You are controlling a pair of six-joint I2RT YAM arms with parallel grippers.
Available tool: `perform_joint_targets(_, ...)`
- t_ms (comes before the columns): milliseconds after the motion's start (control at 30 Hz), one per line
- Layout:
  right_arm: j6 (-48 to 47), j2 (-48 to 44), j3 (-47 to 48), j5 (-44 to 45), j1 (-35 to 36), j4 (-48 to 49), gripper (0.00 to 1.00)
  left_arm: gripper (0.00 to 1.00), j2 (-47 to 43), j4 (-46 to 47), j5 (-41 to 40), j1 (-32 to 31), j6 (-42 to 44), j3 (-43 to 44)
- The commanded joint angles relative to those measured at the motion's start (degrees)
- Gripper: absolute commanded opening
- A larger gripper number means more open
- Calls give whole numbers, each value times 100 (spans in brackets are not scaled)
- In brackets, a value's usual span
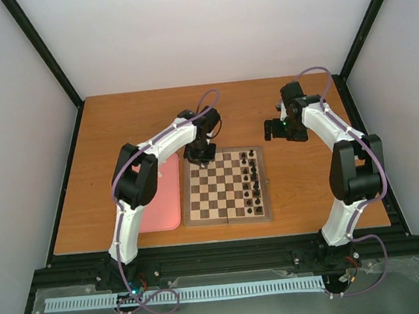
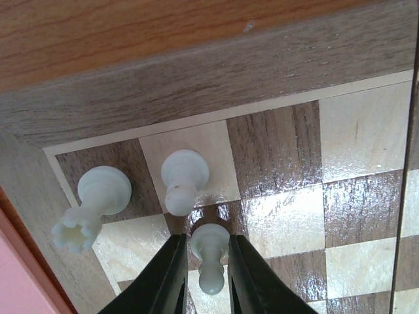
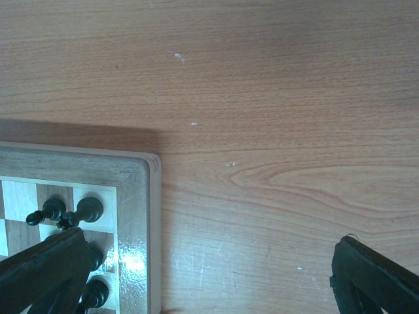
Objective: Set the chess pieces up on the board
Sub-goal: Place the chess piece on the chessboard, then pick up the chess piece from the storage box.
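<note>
The wooden chessboard [image 1: 214,201] lies mid-table. My left gripper [image 1: 200,155] is low over its far left corner. In the left wrist view its black fingers [image 2: 163,281] are closed on the base of a white pawn [image 2: 210,256], which stands upright over a dark square in the second row. A white rook [image 2: 91,208] stands on the corner square and another white piece [image 2: 184,180] on the square beside it. My right gripper [image 1: 274,129] is wide open and empty above bare table just past the board's far right corner [image 3: 134,196].
Black pieces [image 1: 254,182] fill the board's two right columns; a few show in the right wrist view [image 3: 65,212]. A pink tray [image 1: 161,199] lies against the board's left side, under the left arm. The board's frame [image 2: 196,78] borders the white pieces.
</note>
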Motion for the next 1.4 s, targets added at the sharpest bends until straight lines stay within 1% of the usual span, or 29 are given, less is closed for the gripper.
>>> perform_joint_targets(0,-65,60,37,-24,-54,25,100,20,-80,8,-59,48,103,44)
perform_joint_targets(367,-72,51,27,-63,-54,34,100,23,-117,-20,-18,55,131,109)
perform_joint_targets(533,-81,53,30,-66,-54,34,100,29,-337,-148,11,55,158,224)
perform_joint_targets(633,-82,51,36,-85,-54,38,100,36,-529,-254,36,55,172,343)
perform_joint_targets(700,-83,52,29,-95,-54,42,100,40,-650,-370,24,55,178,448)
perform_joint_targets(800,-83,53,17,-99,-54,50,100,41,-822,-513,49,55,202,628)
perform_joint_targets(900,-68,52,13,-106,-54,61,100,44,-974,-634,138,55,248,820)
perform_joint_targets(933,-66,53,8,-108,-54,60,100,45,-1030,-672,111,55,250,897)
perform_joint_targets(1000,-65,56,16,-100,-54,60,100,50,-1170,-724,-71,72,281,1015)
perform_joint_targets(1033,-64,59,17,-92,-54,60,100,50,-1250,-729,-191,111,274,1061)
perform_joint_targets(1133,-57,86,45,-126,-54,60,100,54,-1436,-773,-313,461,224,1033)
perform_joint_targets(1200,-57,86,49,-139,-54,60,100,58,-1560,-781,-339,890,172,890)
perform_joint_targets(1367,-48,103,54,-173,-54,69,100,59,-1884,-375,-251,1796,137,26)
